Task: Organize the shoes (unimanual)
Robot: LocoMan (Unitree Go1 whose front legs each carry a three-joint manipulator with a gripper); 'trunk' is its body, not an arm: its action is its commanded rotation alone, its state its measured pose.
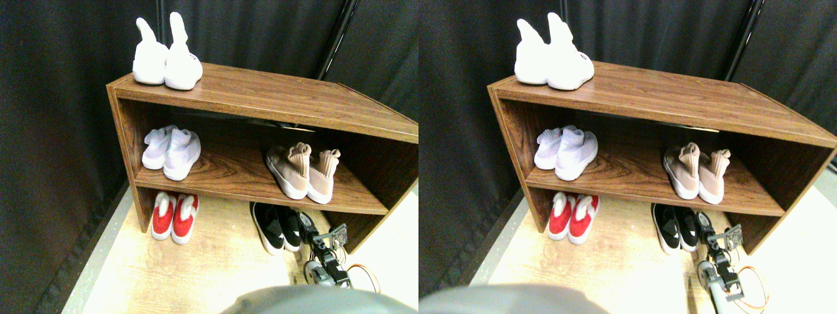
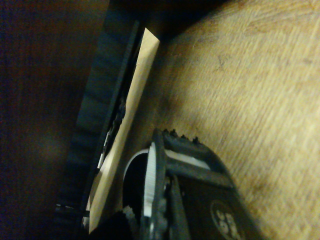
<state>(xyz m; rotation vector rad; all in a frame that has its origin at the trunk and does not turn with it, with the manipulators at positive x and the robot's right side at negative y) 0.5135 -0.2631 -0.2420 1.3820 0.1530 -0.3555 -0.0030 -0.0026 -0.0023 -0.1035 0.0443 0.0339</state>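
Walnut-grain board forms the two-tier shoe rack [image 1: 261, 98], and our right gripper [image 1: 325, 243] sits low at its lower right, just beside the black pair with white soles [image 1: 276, 226] on the pale wood floor [image 1: 216, 261]. We cannot tell from either view whether the jaws are wide, narrow or holding anything (the wrist view shows only one dark jaw frame against floor grain and a dark edge). The beige-tan pair [image 1: 303, 171] stands on the middle shelf, directly above. We judge the step in hand to be squaring the black pair under the rack: keep any push low and along the sole. The rack's right side panel [image 1: 366, 226] is close to the gripper; open floor lies between the black pair and the red-and-white pair [image 1: 174, 216].
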